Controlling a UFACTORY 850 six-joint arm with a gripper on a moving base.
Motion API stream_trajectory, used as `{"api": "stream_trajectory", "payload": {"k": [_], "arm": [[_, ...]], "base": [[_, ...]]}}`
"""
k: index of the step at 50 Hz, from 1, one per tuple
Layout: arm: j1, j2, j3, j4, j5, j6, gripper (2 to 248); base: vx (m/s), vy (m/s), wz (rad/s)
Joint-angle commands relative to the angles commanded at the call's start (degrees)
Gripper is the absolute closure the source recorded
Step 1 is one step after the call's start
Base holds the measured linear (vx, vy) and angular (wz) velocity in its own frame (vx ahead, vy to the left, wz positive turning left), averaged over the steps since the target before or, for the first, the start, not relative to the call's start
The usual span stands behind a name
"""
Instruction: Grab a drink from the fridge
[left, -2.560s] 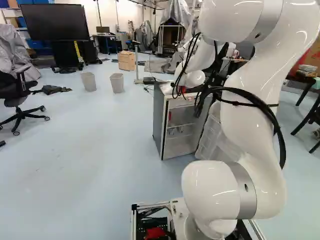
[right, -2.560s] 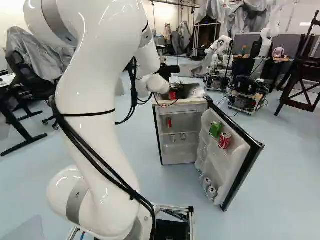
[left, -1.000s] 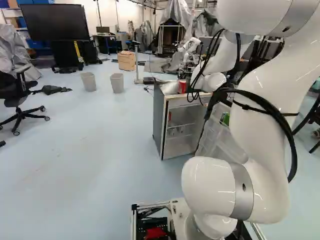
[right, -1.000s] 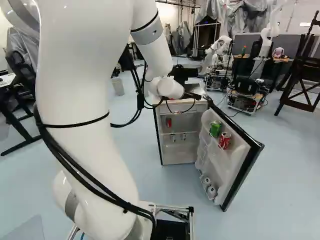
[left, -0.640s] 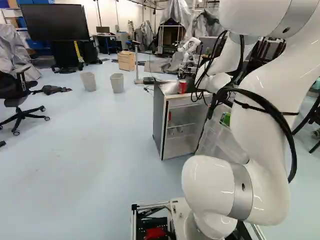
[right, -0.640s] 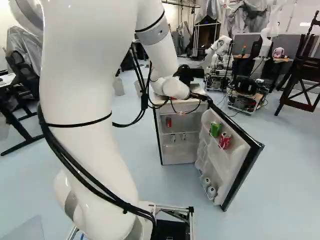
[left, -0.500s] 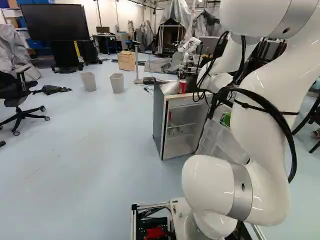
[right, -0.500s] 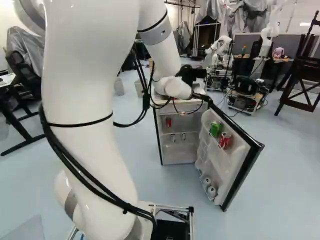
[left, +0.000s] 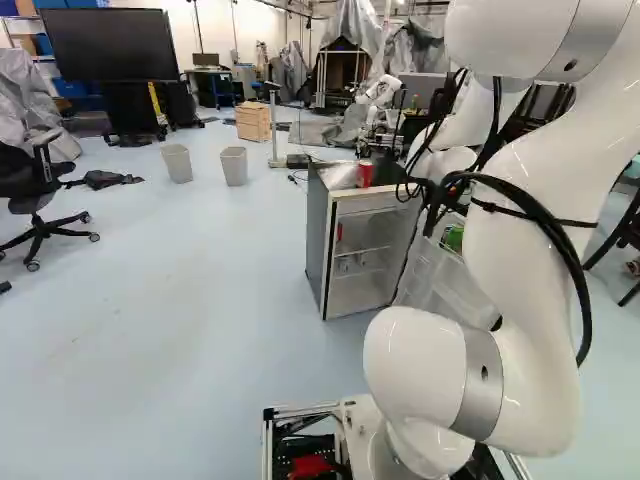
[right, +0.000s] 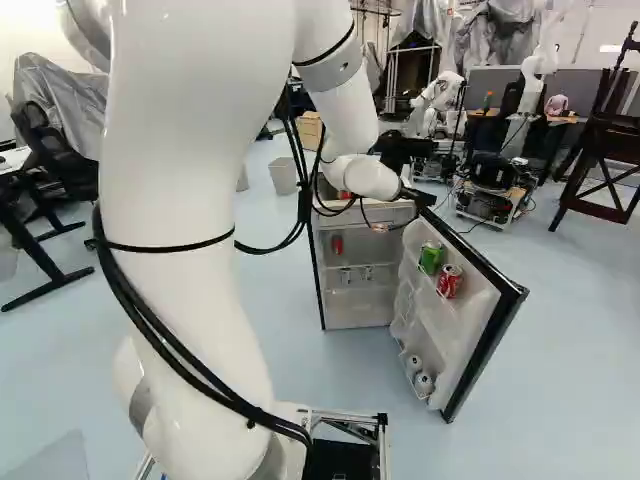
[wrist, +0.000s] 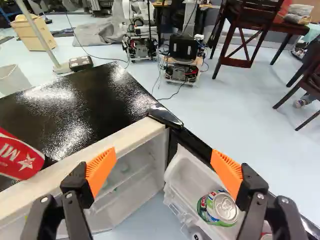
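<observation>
Since the previous frame, the arm (right: 185, 300) has edged over toward the open fridge door (right: 482, 365), while the base and the cans have stayed put. Looking along the end effector (wrist: 164, 157), with twelve o'clock toward the far side of the room, the green can (wrist: 222, 209) lies at about four o'clock, lower down and close under one finger. It stands upright on the door shelf, so its lid faces up toward the wrist. The end effector is spread wide and grips nothing. Beside the green can, further out at four, is a red can (right: 450, 281); either could be the drink wanted. With only this arm at work, the next move probably calls for shifting toward four o'clock, then lowering with a finger either side, without knocking the neighbour or the door rim. At nine o'clock another can (wrist: 20, 156) stands on the shiny black fridge top (wrist: 65, 107). From the base, the fridge (left: 318, 240) is near twelve, with another robot (right: 500, 185) beyond at one
</observation>
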Motion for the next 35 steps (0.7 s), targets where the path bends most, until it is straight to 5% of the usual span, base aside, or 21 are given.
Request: {"api": "stream_trajectory", "payload": {"k": [35], "arm": [[-5.39,-3.25,-3.92,1.58,-1.2,0.0,3]], "base": [[0.0,0.0,0.0]]}}
